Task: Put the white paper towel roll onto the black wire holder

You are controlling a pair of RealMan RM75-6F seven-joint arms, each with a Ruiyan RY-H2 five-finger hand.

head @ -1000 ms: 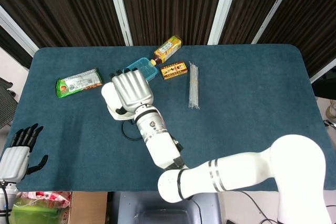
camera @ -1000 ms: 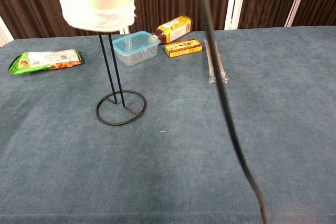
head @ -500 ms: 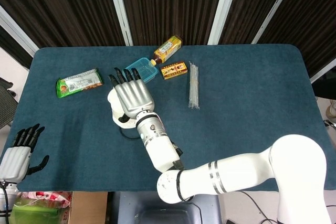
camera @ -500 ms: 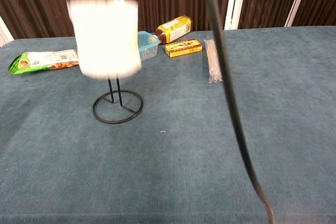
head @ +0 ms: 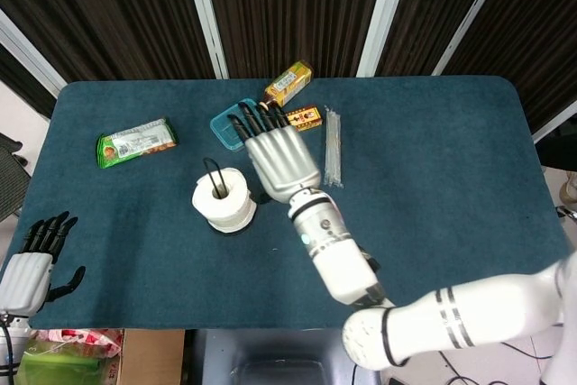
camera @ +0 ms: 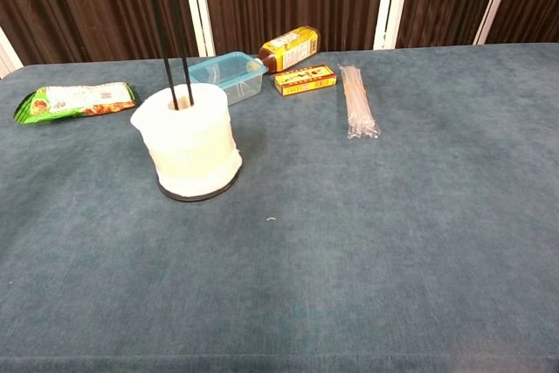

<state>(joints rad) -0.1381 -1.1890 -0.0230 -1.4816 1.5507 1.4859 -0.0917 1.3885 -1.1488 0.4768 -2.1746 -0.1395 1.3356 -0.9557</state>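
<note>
The white paper towel roll stands upright on the black wire holder, whose looped post rises through the roll's core. The holder's round base shows under the roll. My right hand hovers just to the right of the roll, fingers spread and holding nothing; the chest view does not show it. My left hand hangs at the table's front left corner, fingers apart, empty.
Behind the roll sit a teal plastic container, a bottle lying on its side and a small orange box. A packet of straws lies to the right; a green snack packet lies at far left.
The roll has slid down the holder's post to the base and been released. My right hand has moved away to the right and opened.
</note>
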